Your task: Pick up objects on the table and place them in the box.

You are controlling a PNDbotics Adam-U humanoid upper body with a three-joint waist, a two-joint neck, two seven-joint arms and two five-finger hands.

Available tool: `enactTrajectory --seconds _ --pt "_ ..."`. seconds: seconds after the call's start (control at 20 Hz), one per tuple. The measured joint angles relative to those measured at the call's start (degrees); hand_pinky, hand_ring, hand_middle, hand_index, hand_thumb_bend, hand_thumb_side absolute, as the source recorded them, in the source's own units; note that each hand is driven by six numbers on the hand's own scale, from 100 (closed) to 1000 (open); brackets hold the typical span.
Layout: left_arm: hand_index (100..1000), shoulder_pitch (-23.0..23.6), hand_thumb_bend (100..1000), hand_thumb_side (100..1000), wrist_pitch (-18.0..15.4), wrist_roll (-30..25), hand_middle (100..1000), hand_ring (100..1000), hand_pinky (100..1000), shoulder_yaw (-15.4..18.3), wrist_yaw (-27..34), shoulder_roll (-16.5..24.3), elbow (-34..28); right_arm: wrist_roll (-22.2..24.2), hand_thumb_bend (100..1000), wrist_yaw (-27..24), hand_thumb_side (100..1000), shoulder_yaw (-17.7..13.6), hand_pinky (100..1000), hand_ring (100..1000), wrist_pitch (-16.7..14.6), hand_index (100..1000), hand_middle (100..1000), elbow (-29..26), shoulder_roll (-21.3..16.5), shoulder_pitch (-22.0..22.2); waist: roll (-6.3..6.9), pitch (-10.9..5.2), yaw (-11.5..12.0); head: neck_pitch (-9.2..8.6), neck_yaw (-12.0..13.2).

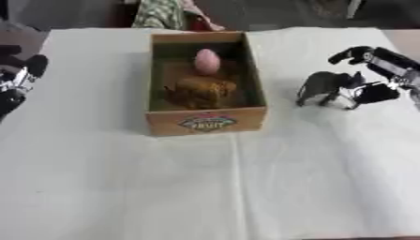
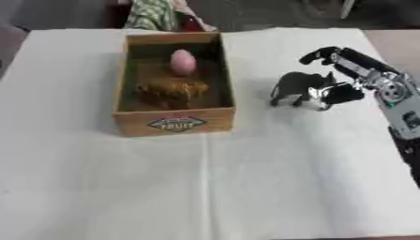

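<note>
Landmark: cardboard box [image 1: 206, 121], open-topped, printed label on its near wall, sitting on the white-covered table [image 1: 205, 187].

Inside the box: a pink egg-shaped thing [image 1: 206, 61] lying toward the far end, and a brown shaggy lump [image 1: 201, 90] sitting nearer the label wall. Both are already in place.

To the box's right, apart from its wall: a small dark grey animal figure [image 2: 297, 87], elephant-like, standing upright on its legs. This looks like the one thing not yet boxed.

The right hand [image 2: 348, 77] is reaching in from the box's far right. One finger is raised above the figure's head and the thumb is sitting low at its front; the digits are open at that end. Whether they are actually touching it, I cannot tell for certain, but they are not pinching it shut as far as the views show.

The left hand [image 1: 20, 82] is raised at the box's far left, at the picture edge, fingers relaxed and holding nothing.

Step in hand, as I judge it: closing on the figure. To do it well:
- bring thumb and finger together across the body, not the thin legs;
- lift straight up before travelling toward the box, so the feet clear the right wall;
- release over the bare near-right floor, away from the lump.
</note>
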Motion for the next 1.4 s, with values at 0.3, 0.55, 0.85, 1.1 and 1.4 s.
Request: enactTrajectory --seconds 0.3,0.55,0.85,1.1,1.4 --pt "726 0.1 634 451 0.0 -0.2 541 424 730 0.0 0.2 -0.5 0.0 2.6 100 2.3 223 0.3 910 944 -0.4 876 811 0.9 0.7 -0.3 -0.01 0.01 0.1 0.01 0.0" --pt "727 0.4 634 450 0.0 -0.3 541 424 731 0.0 0.2 -0.5 0.0 4.1 100 4.7 238 0.3 910 943 -0.6 880 815 2.0 1.1 -1.4 -0.01 0.01 0.3 0.01 0.0" --pt "727 0.4 634 449 0.0 -0.4 541 423 731 0.0 0.2 -1.0 0.0 4.0 100 8.1 255 -0.3 907 938 -0.5 885 814 3.7 2.0 -2.4 -0.01 0.01 0.4 0.01 -0.1" --pt "727 0.5 623 450 0.0 -0.5 541 423 734 0.0 0.2 -1.0 0.0 3.5 100 10.7 270 -0.8 889 915 -0.2 894 818 5.2 2.3 -3.2 -0.15 0.01 0.6 0.01 -0.3" --pt "727 0.5 619 451 0.0 -0.6 541 423 743 0.0 0.2 -1.0 0.0 3.6 100 14.7 283 -1.3 869 908 0.0 902 829 6.9 2.6 -4.2 -0.16 0.01 0.8 0.01 -0.4"
